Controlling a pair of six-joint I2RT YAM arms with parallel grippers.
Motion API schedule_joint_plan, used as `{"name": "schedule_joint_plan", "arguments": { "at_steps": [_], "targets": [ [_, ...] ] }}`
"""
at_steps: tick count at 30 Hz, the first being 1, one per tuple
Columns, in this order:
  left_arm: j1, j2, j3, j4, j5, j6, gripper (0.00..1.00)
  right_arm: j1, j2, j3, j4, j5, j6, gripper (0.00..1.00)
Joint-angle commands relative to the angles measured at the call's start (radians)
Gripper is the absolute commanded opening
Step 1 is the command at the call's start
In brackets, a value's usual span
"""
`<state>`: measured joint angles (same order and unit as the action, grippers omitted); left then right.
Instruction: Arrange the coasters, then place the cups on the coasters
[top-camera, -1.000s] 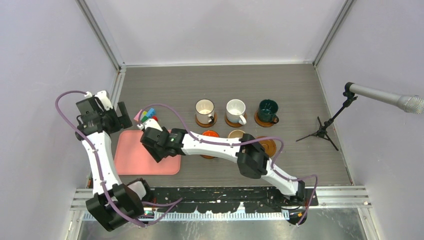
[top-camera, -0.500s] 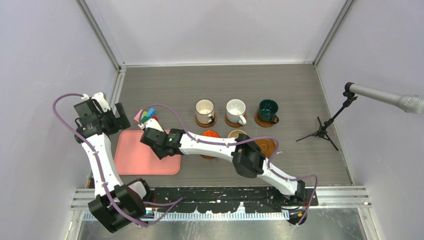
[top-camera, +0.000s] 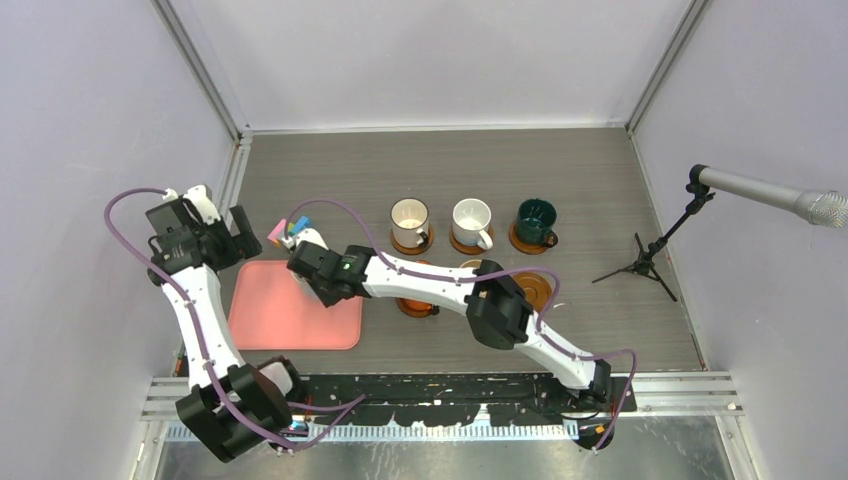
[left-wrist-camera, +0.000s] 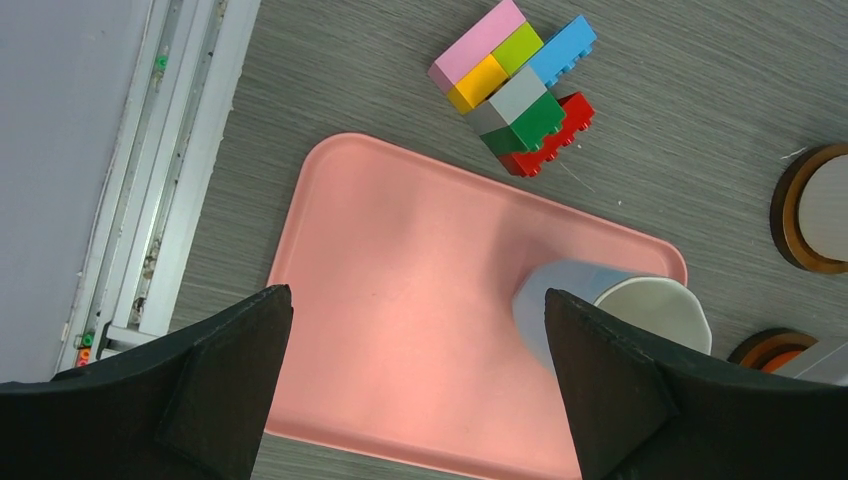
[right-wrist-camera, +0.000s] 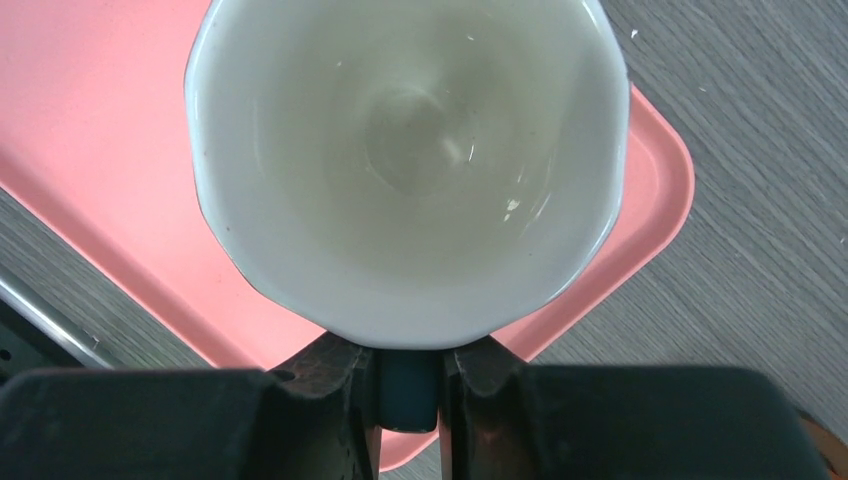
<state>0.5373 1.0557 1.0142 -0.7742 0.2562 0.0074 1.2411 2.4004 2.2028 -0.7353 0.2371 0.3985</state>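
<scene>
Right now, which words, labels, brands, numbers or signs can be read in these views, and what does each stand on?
No text can be read in any view.
The light blue mug, pink tray and toy blocks show no print.
A green spot on the right arm is too small to tell.

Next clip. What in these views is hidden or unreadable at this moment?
Right wrist view: the light blue cup, pinched by the right gripper, fills the frame; its bowl hides whether its base rests on the pink tray.
Top view: that gripper covers the cup; the right arm crosses the orange cup and the tan cup, hiding their seating.
Left wrist view: a finger of the left gripper hides the cup's handle.
</scene>
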Motion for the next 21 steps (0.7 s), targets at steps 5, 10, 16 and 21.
{"name": "schedule_joint_plan", "arguments": {
  "at_steps": [5, 10, 16, 21],
  "targets": [
    [0.016, 0.002, -0.002, 0.035, 0.035, -0.003, 1.00, -0.012, -0.170, -0.070, 0.070, -0.036, -0.124, 0.00],
    [0.019, 0.024, 0.002, 0.025, 0.055, -0.003, 1.00, -0.062, -0.271, -0.155, 0.153, -0.127, -0.155, 0.00],
    [0.019, 0.026, 0.001, 0.003, 0.152, 0.026, 1.00, -0.122, -0.370, -0.180, 0.151, -0.150, -0.189, 0.00],
    [0.018, 0.041, -0.007, -0.044, 0.335, 0.101, 1.00, -0.161, -0.481, -0.197, 0.126, -0.157, -0.242, 0.00]
  ]
}}
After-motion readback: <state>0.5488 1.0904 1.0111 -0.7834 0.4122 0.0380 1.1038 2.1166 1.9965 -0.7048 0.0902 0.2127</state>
